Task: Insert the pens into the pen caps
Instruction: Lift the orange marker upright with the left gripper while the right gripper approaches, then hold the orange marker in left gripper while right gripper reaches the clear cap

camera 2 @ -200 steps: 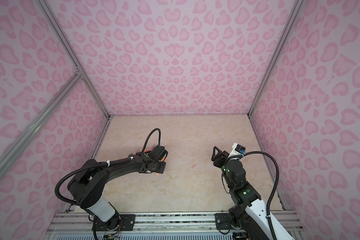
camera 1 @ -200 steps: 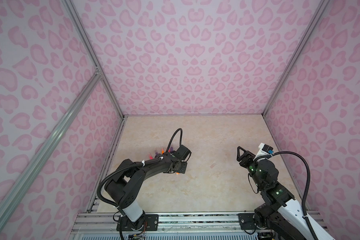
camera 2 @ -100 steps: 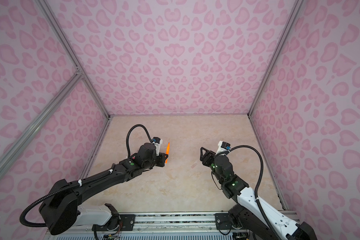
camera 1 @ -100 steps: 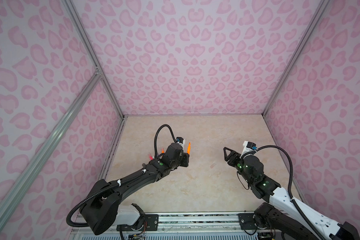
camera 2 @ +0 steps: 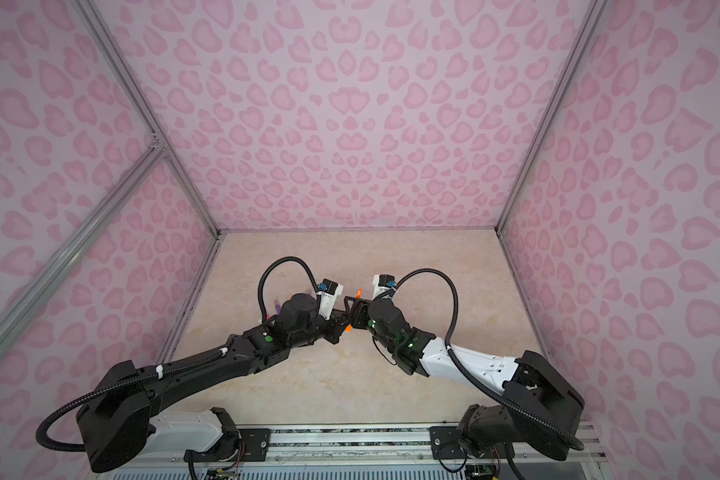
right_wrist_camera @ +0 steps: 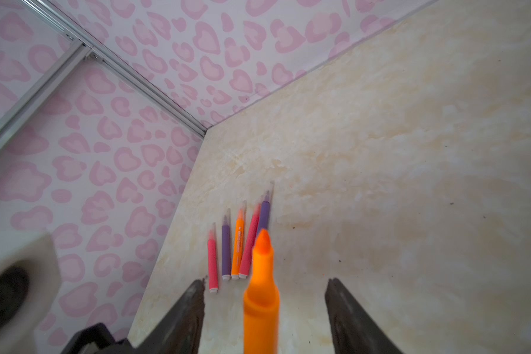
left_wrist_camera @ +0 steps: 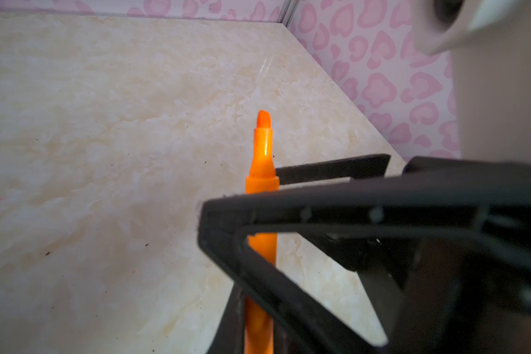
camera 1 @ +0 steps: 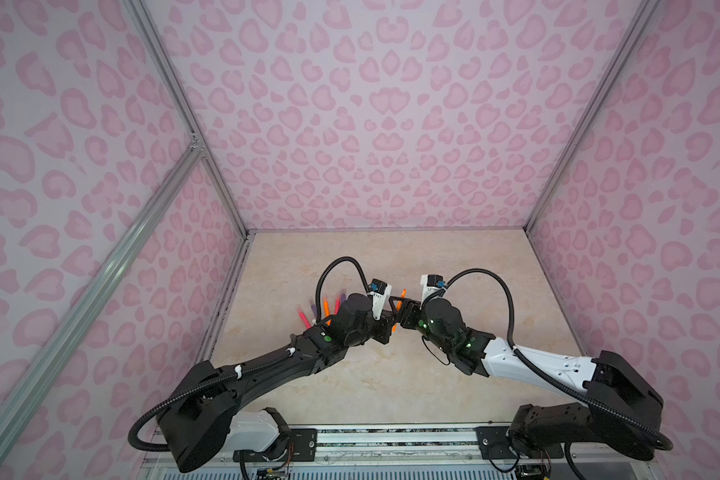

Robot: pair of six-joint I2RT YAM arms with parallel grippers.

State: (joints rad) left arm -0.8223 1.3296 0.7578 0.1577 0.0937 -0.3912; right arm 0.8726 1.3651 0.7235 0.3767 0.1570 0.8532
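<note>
now left fingers (left_wrist_camera: 227, 331) clamp the orange pen (right_wrist_camera: 261, 294), right fingers (right_wrist_camera: 190, 312) spread wide either side of it.

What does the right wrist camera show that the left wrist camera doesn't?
Only the right wrist view shows five more pens lying side by side on the table, and the right hand open, fingers apart on either side of the orange pen. Only the left wrist view shows that hand from outside, one finger crossing in front of the pen. Both show the uncapped orange pen, the beige table and the pink wall.
</note>
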